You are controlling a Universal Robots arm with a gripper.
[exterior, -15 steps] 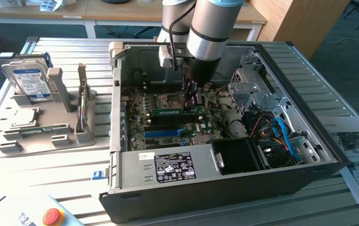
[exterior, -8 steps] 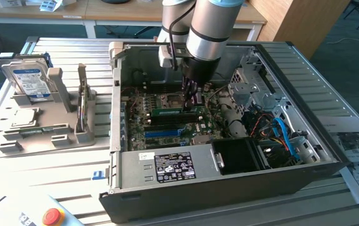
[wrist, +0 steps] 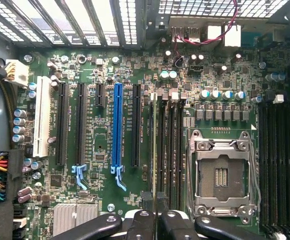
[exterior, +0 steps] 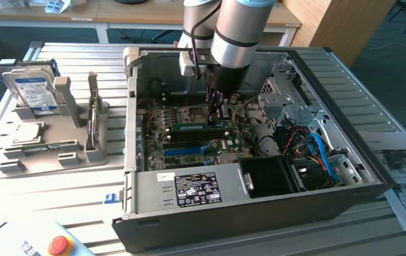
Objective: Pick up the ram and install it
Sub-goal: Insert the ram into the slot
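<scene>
Holding ram edge-on at DIMM slots by CPU socket, centre of exterior view; claw clamped on it. Insert step imo. Needs edge lined w/ slot, straight push.

The arm is built of silver-grey cylindrical segments, closed off toward the wrist by a black collar. A thin black cable is led down its side on the exterior view's left, past a pale grey box fixed at the wrist. The gripper is made of black links, joined by round silver pins.
</scene>
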